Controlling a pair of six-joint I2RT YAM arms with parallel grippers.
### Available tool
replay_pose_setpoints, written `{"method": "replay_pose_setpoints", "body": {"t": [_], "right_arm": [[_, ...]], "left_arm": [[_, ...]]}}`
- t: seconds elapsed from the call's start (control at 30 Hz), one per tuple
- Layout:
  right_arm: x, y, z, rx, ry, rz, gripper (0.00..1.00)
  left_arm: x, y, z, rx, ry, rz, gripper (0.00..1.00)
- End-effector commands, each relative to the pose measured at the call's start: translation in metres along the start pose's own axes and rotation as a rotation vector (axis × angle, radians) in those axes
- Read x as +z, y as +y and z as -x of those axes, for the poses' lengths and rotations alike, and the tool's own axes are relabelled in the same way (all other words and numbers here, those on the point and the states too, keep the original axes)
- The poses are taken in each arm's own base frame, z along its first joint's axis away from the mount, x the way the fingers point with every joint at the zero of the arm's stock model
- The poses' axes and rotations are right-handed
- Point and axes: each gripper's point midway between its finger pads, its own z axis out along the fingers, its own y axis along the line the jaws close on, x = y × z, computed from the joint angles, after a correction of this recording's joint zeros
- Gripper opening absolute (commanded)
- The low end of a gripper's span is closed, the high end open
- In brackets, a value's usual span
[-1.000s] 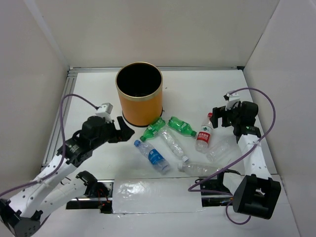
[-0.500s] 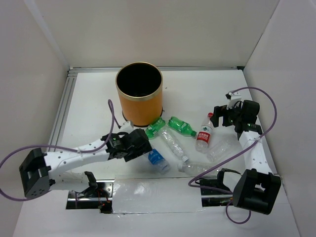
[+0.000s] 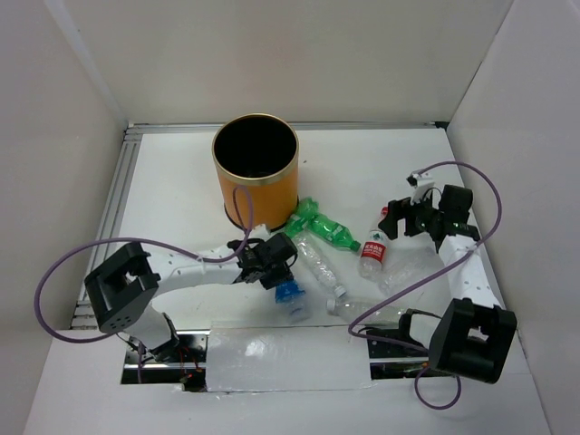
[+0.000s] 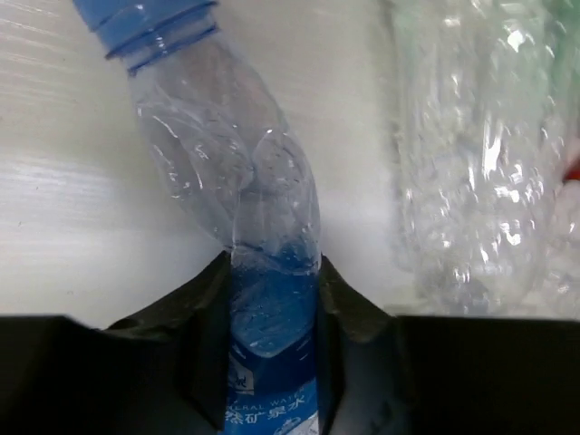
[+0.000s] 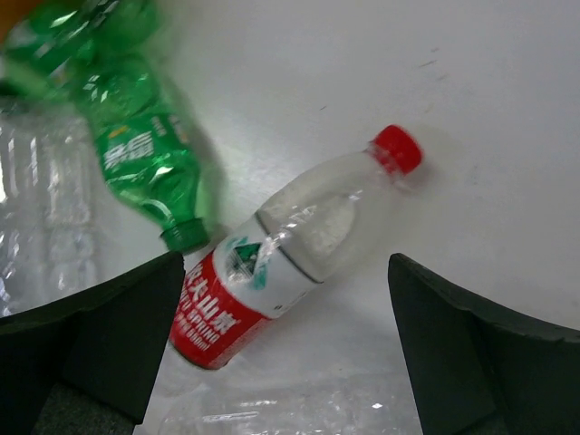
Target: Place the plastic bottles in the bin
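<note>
Left gripper (image 4: 272,272): jaws clenched on the blue-labelled bottle (image 4: 237,172), both fingers pressed against its label end, blue cap pointing away, body lying on the white table (image 3: 172,199).

Right gripper (image 5: 283,267): jaws released and spread wide over the red-labelled bottle (image 5: 290,236), no contact visible.

Two green bottles (image 3: 331,233) just beside the red-labelled bottle, near the base of the orange bin (image 3: 258,195).

Clear bottles (image 3: 319,263) scattered between the two grippers.

All visible bottles outside the bin.

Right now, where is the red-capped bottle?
The red-capped bottle lies right of centre in the top view, under the open right fingers, label end by a green bottle's cap.
</note>
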Motion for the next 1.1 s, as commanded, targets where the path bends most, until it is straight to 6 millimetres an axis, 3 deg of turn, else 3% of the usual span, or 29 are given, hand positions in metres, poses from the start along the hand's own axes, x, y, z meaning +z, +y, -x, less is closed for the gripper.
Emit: {"method": "replay_pose_setpoints", "body": {"t": [0.0,0.03,0.07,0.1,0.13,0.17,0.2,0.33,0.37,0.4,0.43,0.47,0.5,0.53,0.6,0.63,0.67,0.73,0.83,0.87,0.9,0.93,0.97,1.0,1.03,1.07], "right_arm": [[-0.004,0.032,0.002,-0.053,0.020,0.222,1.00],[-0.004,0.044,0.006,-0.082,0.009,0.291,0.98],[-0.003,0.053,0.012,-0.103,0.007,0.330,0.92],[0.000,0.059,0.009,-0.107,0.026,0.355,0.86],[0.005,0.069,0.010,-0.127,0.050,0.372,0.65],[0.007,0.062,0.011,-0.115,0.054,0.332,0.55],[0.015,0.068,0.014,-0.125,0.069,0.327,0.50],[0.043,0.039,0.023,0.021,0.100,0.153,0.55],[0.046,0.033,0.031,0.075,0.107,0.104,0.58],[0.051,0.029,0.031,0.096,0.123,0.069,0.66],[0.056,0.020,0.023,0.143,0.169,0.019,0.66],[0.056,0.014,0.027,0.149,0.173,-0.014,0.69],[0.056,0.011,0.025,0.151,0.181,-0.045,0.75],[0.057,0.008,0.024,0.154,0.188,-0.077,0.80],[0.054,-0.001,0.020,0.161,0.207,-0.138,0.87],[0.052,-0.002,0.017,0.160,0.210,-0.150,0.91],[0.049,-0.001,0.018,0.159,0.207,-0.150,1.00],[0.045,0.001,0.006,0.161,0.241,-0.156,1.00],[0.043,0.000,-0.008,0.180,0.274,-0.160,1.00],[0.042,0.000,-0.010,0.183,0.282,-0.159,1.00],[0.042,0.003,-0.015,0.188,0.291,-0.147,1.00],[0.040,0.001,-0.018,0.189,0.301,-0.151,1.00],[0.041,0.004,-0.024,0.201,0.326,-0.134,1.00],[0.044,0.007,-0.027,0.199,0.335,-0.108,1.00],[0.044,0.008,-0.032,0.208,0.358,-0.105,1.00],[0.046,0.008,-0.040,0.220,0.389,-0.101,1.00]], "left_arm": [[-0.032,-0.028,-0.001,0.071,-0.006,-0.131,0.35],[-0.042,-0.024,-0.001,0.125,-0.023,-0.125,0.22],[-0.053,-0.027,-0.001,0.164,-0.034,-0.146,0.18],[-0.081,-0.045,-0.002,0.205,-0.049,-0.225,0.15],[-0.105,-0.060,-0.001,0.295,-0.087,-0.278,0.10],[-0.111,-0.060,0.005,0.330,-0.119,-0.290,0.10],[-0.140,-0.083,0.007,0.373,-0.149,-0.370,0.09],[-0.214,-0.134,0.046,0.484,-0.336,-0.529,0.09],[-0.228,-0.139,0.068,0.531,-0.448,-0.510,0.09],[-0.258,-0.157,0.090,0.515,-0.542,-0.549,0.09],[-0.272,-0.161,0.116,0.497,-0.649,-0.516,0.11],[-0.276,-0.166,0.135,0.551,-0.729,-0.475,0.13],[-0.295,-0.170,0.172,0.501,-0.819,-0.458,0.13],[-0.307,-0.177,0.196,0.464,-0.897,-0.466,0.15],[-0.314,-0.172,0.240,0.443,-1.021,-0.382,0.19],[-0.310,-0.163,0.278,0.393,-1.077,-0.312,0.19],[-0.310,-0.160,0.296,0.361,-1.103,-0.286,0.19],[-0.293,-0.151,0.339,0.334,-1.126,-0.198,0.21],[-0.261,-0.130,0.377,0.322,-1.125,-0.057,0.21],[-0.234,-0.124,0.385,0.338,-1.101,0.006,0.21],[-0.230,-0.124,0.393,0.328,-1.108,0.003,0.23],[-0.217,-0.111,0.401,0.315,-1.098,0.039,0.32],[-0.210,-0.108,0.405,0.307,-1.089,0.039,0.39],[-0.189,-0.107,0.405,0.324,-1.048,0.052,0.48],[-0.185,-0.108,0.406,0.329,-1.039,0.060,0.59],[-0.183,-0.106,0.405,0.334,-1.032,0.067,0.85]]}}
